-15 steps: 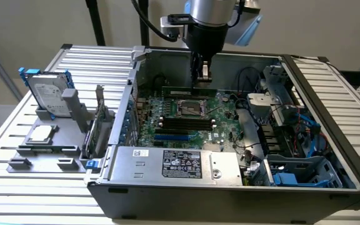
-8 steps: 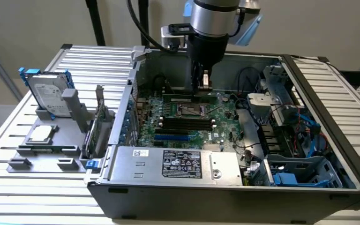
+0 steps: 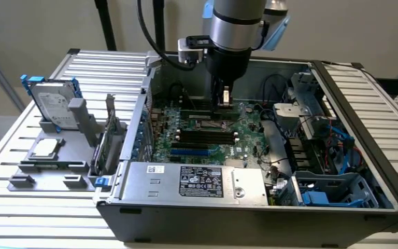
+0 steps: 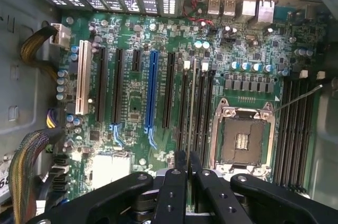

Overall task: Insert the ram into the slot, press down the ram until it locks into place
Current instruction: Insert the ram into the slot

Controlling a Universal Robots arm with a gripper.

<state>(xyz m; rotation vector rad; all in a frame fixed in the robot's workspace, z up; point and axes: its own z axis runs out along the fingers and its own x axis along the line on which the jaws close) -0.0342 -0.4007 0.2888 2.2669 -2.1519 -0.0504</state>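
Slatted table (image 3: 19, 207), gripper (image 4: 187, 156) above memory slots (image 4: 204, 113)

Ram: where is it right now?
Clamped in the pincer, the ram shows edge-on in the wrist view, over the black memory slots between the blue slot and the processor socket.

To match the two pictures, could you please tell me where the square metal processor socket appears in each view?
Exterior view: the processor socket sits mid-board, close by the gripper, behind the black memory slots.
Wrist view: it lies between two banks of those slots, beside the gripper.
Shared landmark: the blue slot.
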